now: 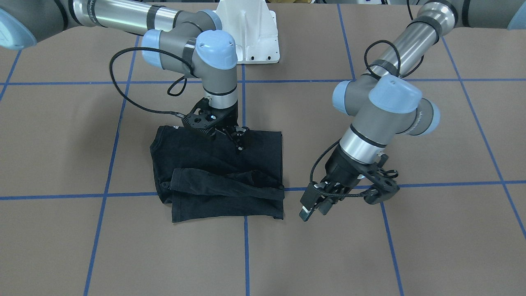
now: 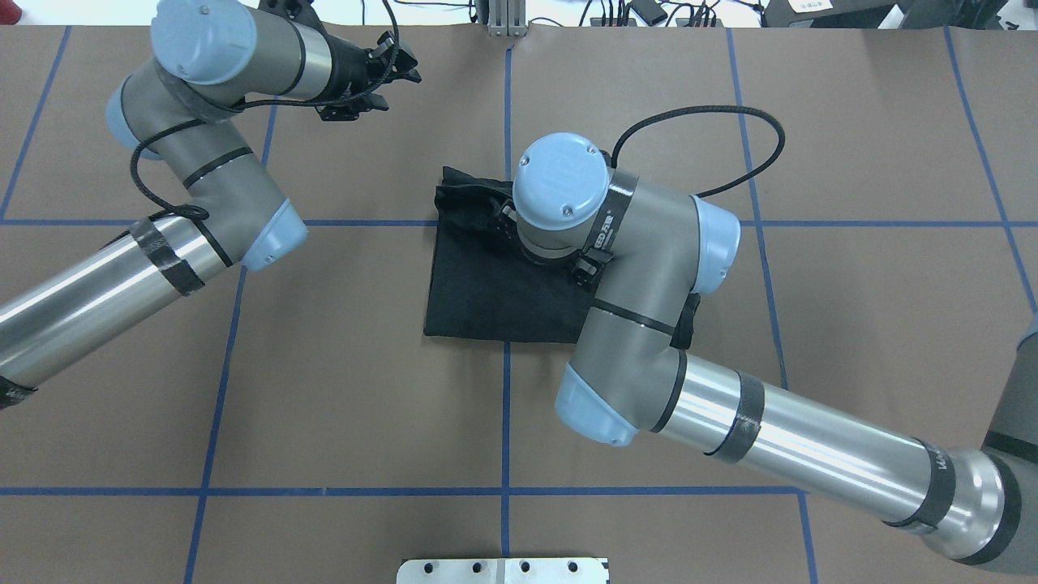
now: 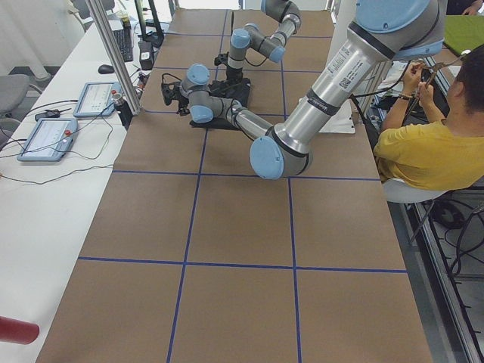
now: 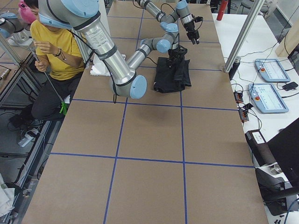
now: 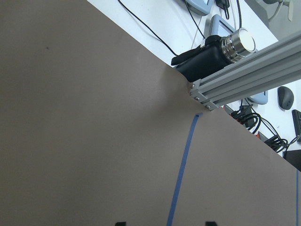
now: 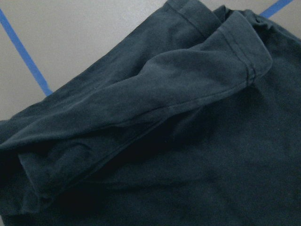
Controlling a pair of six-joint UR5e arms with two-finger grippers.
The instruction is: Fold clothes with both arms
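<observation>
The right claw (image 1: pixel 238 139) points straight down at the black T-shirt (image 1: pixel 205 162), at or just above the cloth near its robot-side edge. Its fingers are apart, not pinching cloth; its wrist camera shows only fabric. The left claw (image 1: pixel 314 211) is partly open and holds nothing. It is tilted and raised off the brown surface (image 1: pixel 164 255), clear of the shirt on the robot's left.

The T-shirt lies near the middle of the surface, folded into a roughly square bundle. A folded band (image 1: pixel 230 187) of cloth with a hemmed end lies across its far edge, its long axis running from the robot's left to right.
</observation>
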